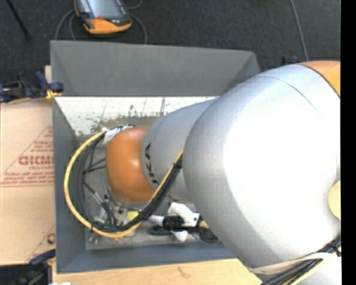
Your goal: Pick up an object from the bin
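My gripper point(109, 209) is low in the bin's front left part, just beneath the orange wrist cover, and only a bit of its metal body shows. A small yellow piece point(131, 216) lies right beside it on the floor. Further right, near the front wall, a white object point(181, 210) rests next to a black, elongated thing point(171, 222). Both are partly hidden under the arm.
The large grey arm reaches in from the right and covers most of the bin's floor. A yellow cable and thin black cables loop from the wrist toward the bin's left wall. A speckled strip of bare floor shows along the back.
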Controlling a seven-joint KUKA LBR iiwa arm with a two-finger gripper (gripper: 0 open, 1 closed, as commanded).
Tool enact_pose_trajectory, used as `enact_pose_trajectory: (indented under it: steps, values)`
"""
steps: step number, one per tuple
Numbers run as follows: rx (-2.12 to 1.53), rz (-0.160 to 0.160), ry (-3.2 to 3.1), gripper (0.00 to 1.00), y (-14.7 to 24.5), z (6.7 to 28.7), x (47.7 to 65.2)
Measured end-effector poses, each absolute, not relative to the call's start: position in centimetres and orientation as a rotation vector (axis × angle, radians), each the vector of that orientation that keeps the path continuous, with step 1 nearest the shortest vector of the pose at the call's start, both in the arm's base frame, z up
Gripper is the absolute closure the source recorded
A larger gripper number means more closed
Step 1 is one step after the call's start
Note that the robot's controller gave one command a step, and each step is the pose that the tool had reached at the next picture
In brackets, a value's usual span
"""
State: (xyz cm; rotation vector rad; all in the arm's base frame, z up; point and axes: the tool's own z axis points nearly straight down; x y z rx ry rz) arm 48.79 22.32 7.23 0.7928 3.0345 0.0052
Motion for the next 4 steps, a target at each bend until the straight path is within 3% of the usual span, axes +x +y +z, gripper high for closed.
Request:
enact_pose_trajectory:
  steps: [2, 4]
  values:
    - [0.795, 0.001, 3.037, 1.0, 22.3, 7.6, 48.7]
    - [0.795, -0.006, 3.044, 1.0, 22.2, 10.8, 48.6]
